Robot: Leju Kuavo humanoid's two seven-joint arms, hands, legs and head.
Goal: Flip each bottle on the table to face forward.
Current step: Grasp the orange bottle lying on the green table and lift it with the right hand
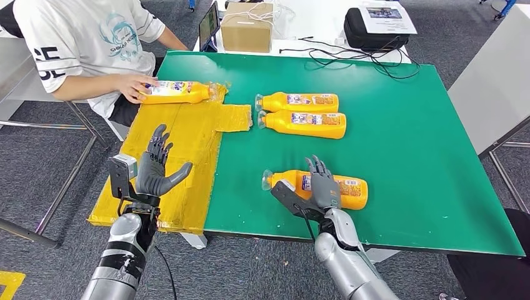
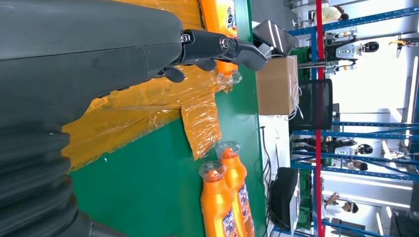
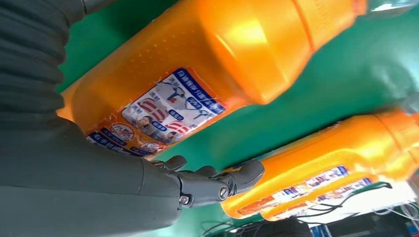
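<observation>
Your right hand (image 1: 323,181) lies fingers-out over the nearest orange plastic bottle (image 1: 350,191) near the green table's (image 1: 425,156) front edge, grasp unclear; your left hand (image 1: 156,167) is spread, holding nothing; two orange bottles (image 1: 303,114) lie beyond; a person's hand (image 1: 134,86) rests on a fourth bottle (image 1: 178,92).

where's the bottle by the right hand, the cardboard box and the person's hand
bottle (image 1: 350,190), head view, orange body near its base
cardboard box (image 1: 247,28), head view, front face
person's hand (image 1: 132,86), head view, back of hand

orange plastic bottles (image 1: 315,189), blue-and-white labels | green table top (image 1: 406,144) | yellow taped sheet (image 1: 181,150) | brown cardboard box (image 1: 247,26) | person's white printed shirt (image 1: 81,37)
</observation>
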